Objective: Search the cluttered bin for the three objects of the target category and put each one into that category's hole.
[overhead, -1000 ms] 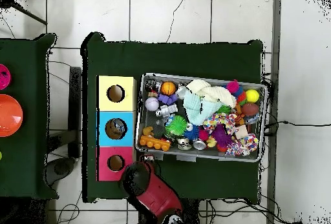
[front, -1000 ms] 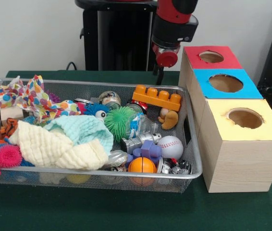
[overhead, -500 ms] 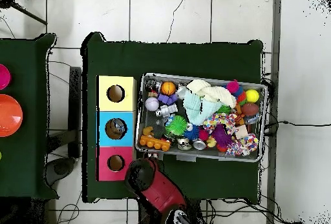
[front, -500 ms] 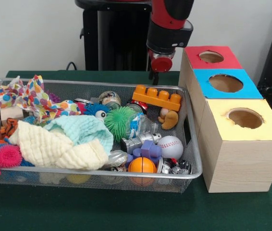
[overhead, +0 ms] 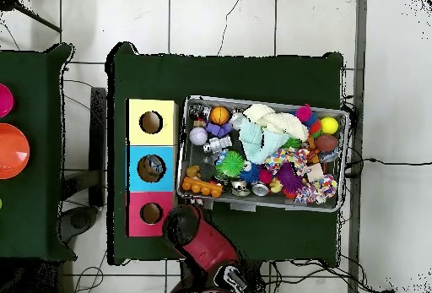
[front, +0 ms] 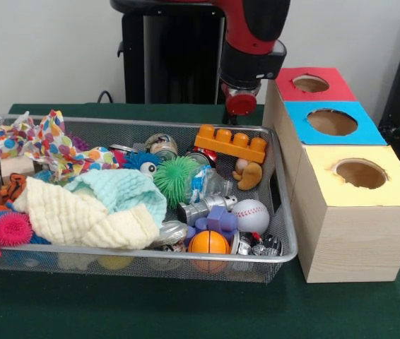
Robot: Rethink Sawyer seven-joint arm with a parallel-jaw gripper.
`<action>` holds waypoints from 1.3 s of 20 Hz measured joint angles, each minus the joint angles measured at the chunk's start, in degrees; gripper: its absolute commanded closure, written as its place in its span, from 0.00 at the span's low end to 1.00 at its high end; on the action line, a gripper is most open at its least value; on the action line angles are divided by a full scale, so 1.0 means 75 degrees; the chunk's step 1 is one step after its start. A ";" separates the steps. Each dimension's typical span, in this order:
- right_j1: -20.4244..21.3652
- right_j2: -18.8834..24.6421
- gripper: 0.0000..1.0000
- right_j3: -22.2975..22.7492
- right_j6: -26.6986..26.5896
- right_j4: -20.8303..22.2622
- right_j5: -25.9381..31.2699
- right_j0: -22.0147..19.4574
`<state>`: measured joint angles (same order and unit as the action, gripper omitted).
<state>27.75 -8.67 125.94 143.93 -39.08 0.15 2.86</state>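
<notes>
My hand (front: 242,104) has come down slightly since half a second ago, hanging behind the bin (front: 285,233) beside the red-topped box (front: 285,86). I cannot tell whether it is open or closed. The orange block (front: 231,143), baseball (front: 250,215) and cloths (front: 80,215) lie unmoved in the bin.

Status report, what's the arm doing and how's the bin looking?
Gripper behind the bin's far rim, state unclear, carrying nothing visible. Bin full and cluttered. Blue hole holds something; red and yellow look empty.

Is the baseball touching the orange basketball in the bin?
Cannot tell. In the front view the baseball sits just above the basketball, with the purple block overlapping the spot between them.
</notes>
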 measured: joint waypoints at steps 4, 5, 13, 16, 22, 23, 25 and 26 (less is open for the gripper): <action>-0.0175 0.0013 0.00 -0.0115 0.0000 -0.0002 -0.0001 0.0111; -0.0197 0.0018 0.00 -0.0131 0.0000 -0.0002 0.0000 0.0123; -0.0376 0.0051 0.00 -0.0295 0.0000 0.0005 0.0104 0.0171; -0.0404 -0.0010 0.00 -0.0378 0.0000 0.0005 0.0279 0.0250; -0.0467 -0.0148 0.00 -0.0554 0.0000 0.0003 0.0667 0.0401; -0.0468 -0.0155 0.00 -0.0562 0.0000 0.0003 0.0688 0.0408; -0.0469 -0.0212 0.00 -0.0603 0.0000 0.0002 0.0793 0.0465; -0.0468 -0.0245 0.00 -0.0622 0.0000 0.0002 0.0847 0.0500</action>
<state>24.24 -10.51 121.28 143.93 -39.07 6.50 6.60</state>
